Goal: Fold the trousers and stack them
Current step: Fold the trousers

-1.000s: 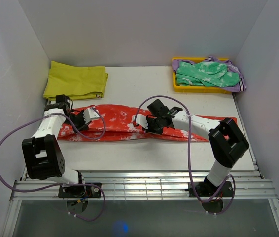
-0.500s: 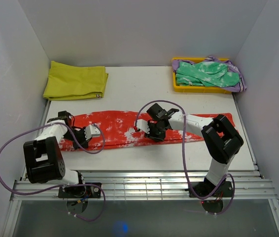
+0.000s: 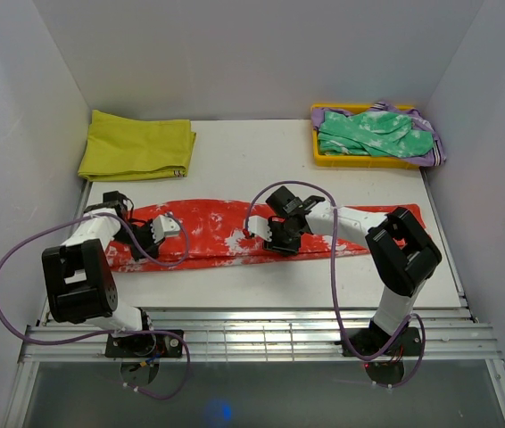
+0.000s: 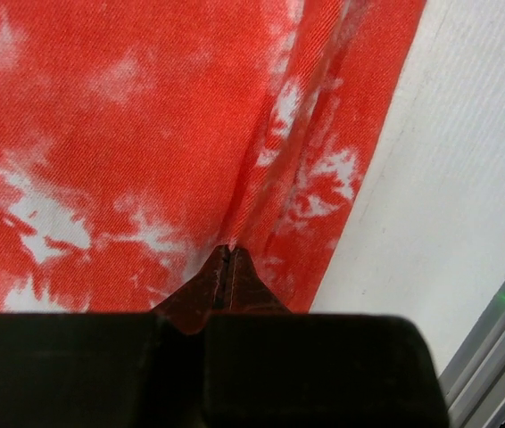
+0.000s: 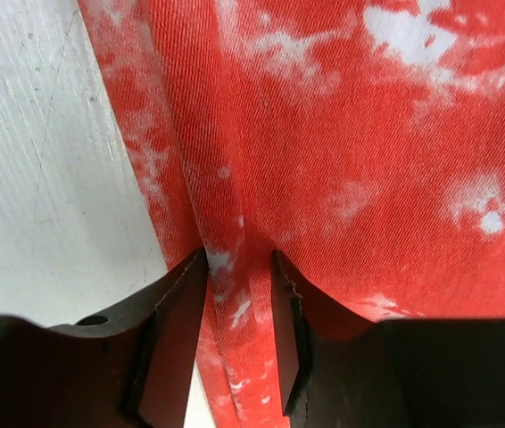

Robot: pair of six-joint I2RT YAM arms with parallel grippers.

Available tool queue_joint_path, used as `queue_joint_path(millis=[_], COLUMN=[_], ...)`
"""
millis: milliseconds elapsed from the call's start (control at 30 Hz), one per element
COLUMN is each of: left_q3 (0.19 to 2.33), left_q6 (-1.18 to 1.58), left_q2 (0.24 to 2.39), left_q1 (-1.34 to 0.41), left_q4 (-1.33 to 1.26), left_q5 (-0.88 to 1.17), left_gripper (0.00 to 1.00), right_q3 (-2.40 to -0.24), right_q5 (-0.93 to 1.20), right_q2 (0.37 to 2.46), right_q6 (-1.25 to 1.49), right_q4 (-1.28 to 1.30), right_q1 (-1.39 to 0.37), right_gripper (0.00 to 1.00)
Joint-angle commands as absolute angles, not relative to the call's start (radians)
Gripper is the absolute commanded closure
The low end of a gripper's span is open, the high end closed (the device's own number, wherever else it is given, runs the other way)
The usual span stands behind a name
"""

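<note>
The trousers [image 3: 217, 234] lie in a long band in front of the yellow tray [image 3: 364, 163] and stretch away to its left. At the end far from the tray, your left gripper [image 4: 227, 254] has its fingers together, seemingly pinching a ridge of cloth. Nearer the tray, your right gripper [image 5: 239, 263] stands with fingers apart astride a fold. Pull with the left alone and the loose middle may drag and spoil the fold. The right fingers may also snag that ridge.
</note>
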State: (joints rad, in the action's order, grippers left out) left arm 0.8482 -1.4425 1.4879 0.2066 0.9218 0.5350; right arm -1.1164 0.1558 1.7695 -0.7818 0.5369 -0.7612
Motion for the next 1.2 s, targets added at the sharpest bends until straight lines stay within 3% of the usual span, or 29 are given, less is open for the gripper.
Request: queue_joint_path(millis=[0,67,200,333,367,400,567,633,700,733,1167], left_q3=[0.891,0.891,0.876,0.864,0.862,0.862,0.861,0.861,0.861,0.861,0.96], left_q6=[-1.445,-1.439,-1.446,-1.456,-1.456,-1.456,-1.459,-1.459,-1.459,-1.459,-1.466], left_q2=[1.491,1.49,1.46,1.454,1.454,1.454,1.456,1.457,1.457,1.457,1.372], left_q1=[0.21,0.212,0.21,0.21,0.21,0.21,0.21,0.21,0.21,0.21,0.21], left_q4=[0.9,0.9,0.904,0.908,0.91,0.911,0.913,0.911,0.913,0.913,1.029], left_q5=[0.552,0.557,0.555,0.551,0.549,0.549,0.552,0.551,0.549,0.549,0.603], left_gripper=[1.0,1.0,1.0,1.0,1.0,1.0,1.0,1.0,1.0,1.0,1.0], right_q3=[-1.126,-1.127,-1.138,-1.152,-1.163,-1.166,-1.173,-1.178,-1.175,-1.175,-1.255], right_q5=[0.13,0.136,0.147,0.147,0.146,0.141,0.13,0.133,0.135,0.135,0.136], right_q2=[1.743,1.755,1.764,1.761,1.759,1.753,1.744,1.746,1.749,1.752,1.654], right_q6=[-0.815,-0.815,-0.811,-0.813,-0.811,-0.811,-0.822,-0.83,-0.836,-0.841,-0.868], right_q4=[0.589,0.592,0.591,0.604,0.609,0.615,0.62,0.624,0.623,0.623,0.752], right_q1=[-0.758,-0.758,-0.758,-0.756,-0.756,-0.756,-0.75,-0.746,-0.744,-0.742,-0.729], right_gripper=[0.57,0.62,0.92,0.92,0.85,0.71,0.65,0.7,0.88,0.92,0.92])
